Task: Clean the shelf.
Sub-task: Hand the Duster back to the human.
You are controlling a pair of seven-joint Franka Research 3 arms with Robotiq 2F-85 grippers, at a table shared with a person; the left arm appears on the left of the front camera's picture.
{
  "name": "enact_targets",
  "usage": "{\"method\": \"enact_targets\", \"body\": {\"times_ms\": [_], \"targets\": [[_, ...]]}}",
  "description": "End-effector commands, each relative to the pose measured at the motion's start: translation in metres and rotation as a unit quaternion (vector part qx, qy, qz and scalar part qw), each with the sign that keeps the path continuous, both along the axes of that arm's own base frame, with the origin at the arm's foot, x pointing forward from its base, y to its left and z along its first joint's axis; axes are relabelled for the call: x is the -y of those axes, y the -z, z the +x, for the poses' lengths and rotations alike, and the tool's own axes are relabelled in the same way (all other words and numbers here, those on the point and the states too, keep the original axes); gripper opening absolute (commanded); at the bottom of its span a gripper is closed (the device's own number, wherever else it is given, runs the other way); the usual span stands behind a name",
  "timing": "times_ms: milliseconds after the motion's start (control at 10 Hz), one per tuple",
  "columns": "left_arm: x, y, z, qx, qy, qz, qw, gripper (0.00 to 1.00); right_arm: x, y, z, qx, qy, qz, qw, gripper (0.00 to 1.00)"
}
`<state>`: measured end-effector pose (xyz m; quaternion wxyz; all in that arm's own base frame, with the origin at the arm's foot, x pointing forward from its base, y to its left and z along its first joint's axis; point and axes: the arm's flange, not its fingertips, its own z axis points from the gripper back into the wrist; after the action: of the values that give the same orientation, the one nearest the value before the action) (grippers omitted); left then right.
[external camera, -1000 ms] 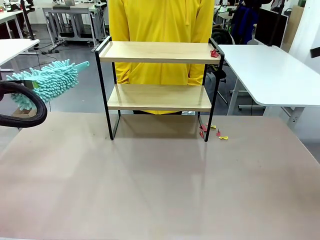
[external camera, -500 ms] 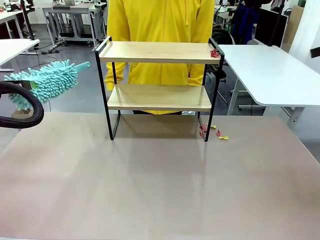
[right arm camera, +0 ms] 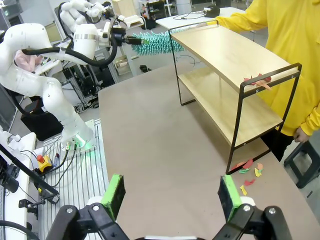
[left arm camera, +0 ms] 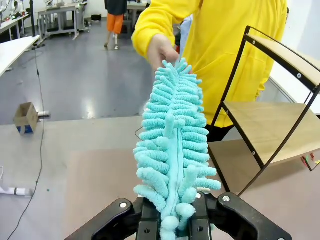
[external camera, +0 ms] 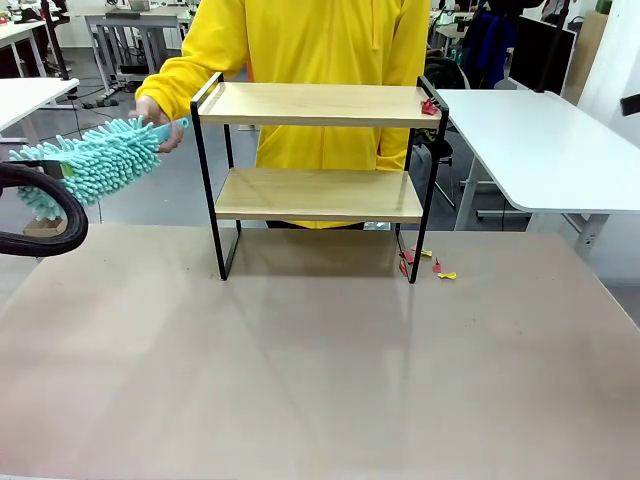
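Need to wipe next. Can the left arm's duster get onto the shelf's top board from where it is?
Not straight from here. The left tool is shut on the duster, lower than the top board and beside its end. The person's hand on the duster's tip and the side rail lie between.

The shelf [external camera: 318, 150], two light wood boards in black frame, stands upright on the table.
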<state>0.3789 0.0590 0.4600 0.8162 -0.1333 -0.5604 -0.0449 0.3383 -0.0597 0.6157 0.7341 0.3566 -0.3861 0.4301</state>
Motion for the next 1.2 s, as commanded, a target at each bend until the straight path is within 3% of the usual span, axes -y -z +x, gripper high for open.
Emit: {"method": "enact_targets", "body": {"times_ms": [0, 300, 400, 500, 600, 700, 800, 1100], "targets": [[-0.004, -0.006, 0.0, 0.001, 0.006, -0.007, 1.0, 0.17, 0.001, -0.002, 0.001, 0.012, -0.007, 0.005, 1.0, 1.0], [-0.004, -0.006, 0.0, 0.001, 0.006, -0.007, 1.0, 0.17, 0.001, -0.002, 0.001, 0.012, -0.007, 0.005, 1.0, 1.0], [0.0, 0.0, 0.0, 0.0, 0.0, 0.0, 1.0, 0.74, 0.001, -0.002, 0.001, 0.012, -0.007, 0.005, 1.0, 1.0], [-0.002, -0.017, -0.009, -0.006, 0.01, -0.009, 1.0, 0.74, 0.001, -0.002, 0.001, 0.012, -0.007, 0.005, 1.0, 1.0], [-0.004, -0.032, -0.016, -0.027, 0.017, -0.024, 0.999, 1.0, 0.001, -0.002, 0.001, 0.012, -0.007, 0.005, 1.0, 1.0], [-0.011, -0.047, -0.022, -0.044, 0.027, -0.035, 0.998, 0.76, 0.001, -0.002, 0.001, 0.012, -0.007, 0.005, 1.0, 1.0], [-0.019, -0.061, -0.026, -0.064, 0.034, -0.056, 0.996, 1.0, 0.001, -0.002, 0.001, 0.012, -0.007, 0.005, 1.0, 1.0], [-0.075, -0.116, -0.028, -0.083, -0.002, -0.137, 0.987, 1.0, 0.001, -0.002, 0.001, 0.012, -0.007, 0.005, 1.0, 1.0]]}}
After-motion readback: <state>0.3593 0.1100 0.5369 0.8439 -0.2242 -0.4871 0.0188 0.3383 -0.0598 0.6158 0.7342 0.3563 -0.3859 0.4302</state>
